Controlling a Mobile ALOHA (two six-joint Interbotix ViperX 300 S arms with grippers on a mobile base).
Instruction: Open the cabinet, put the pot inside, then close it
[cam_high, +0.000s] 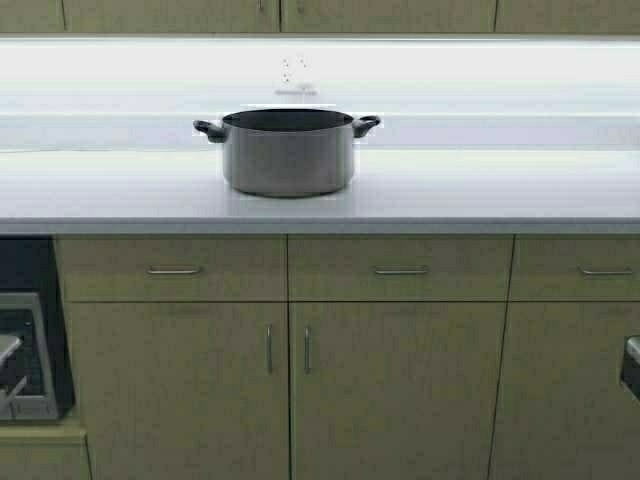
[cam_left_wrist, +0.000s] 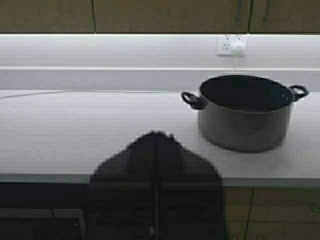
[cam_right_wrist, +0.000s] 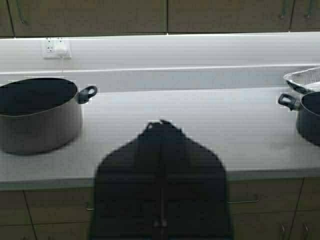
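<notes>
Nothing here can be read: no words, labels, brand marks or numbers show on any surface in view.

The pot stands mid-counter, open countertop on both sides, closed cabinet doors overhead.

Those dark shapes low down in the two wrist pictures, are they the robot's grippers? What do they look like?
Yes. The left gripper and the right gripper each show as a black, matt, blocky silhouette that is broad near the camera and narrows to a blunt tip, with a thin seam running down the middle. No cables, markings or colours other than black can be seen on them.
</notes>
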